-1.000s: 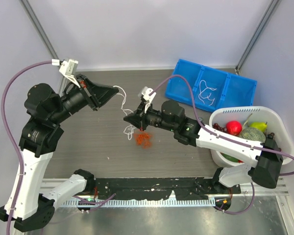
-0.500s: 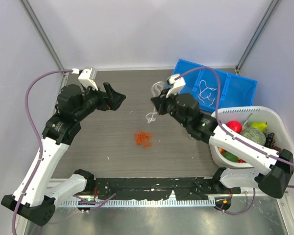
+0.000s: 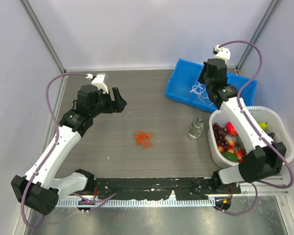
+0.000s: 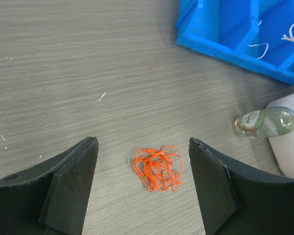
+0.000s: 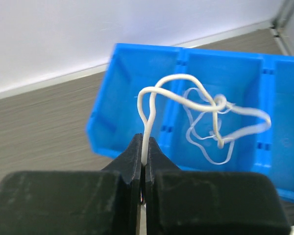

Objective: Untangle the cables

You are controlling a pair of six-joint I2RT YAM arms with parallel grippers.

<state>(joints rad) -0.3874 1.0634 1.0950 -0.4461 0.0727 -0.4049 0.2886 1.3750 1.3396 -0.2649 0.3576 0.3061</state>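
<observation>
A small clump of red-orange cables (image 3: 142, 138) lies on the dark table, and in the left wrist view the red-orange cables (image 4: 157, 168) sit just beyond my fingers. My left gripper (image 3: 118, 100) (image 4: 142, 143) hovers above and to the left of the clump, open, with nothing between its fingers. Far right at the back, my right gripper (image 3: 202, 87) (image 5: 145, 139) is shut on a looped white cable (image 5: 206, 102) that hangs over the blue bin (image 3: 181, 85) (image 5: 125, 98). A second white cable (image 5: 208, 147) lies in the bin's middle compartment.
A small clear bottle (image 3: 196, 128) (image 4: 264, 121) stands on the table between the clump and a white basket (image 3: 279, 117) holding fruit at the right. The blue bin (image 4: 220, 29) has three compartments. Frame posts stand at both back corners.
My left gripper opened, let go of the white cable and moved down. My right arm carried that white cable from the table's middle up to the blue bin. The orange clump stayed put.
</observation>
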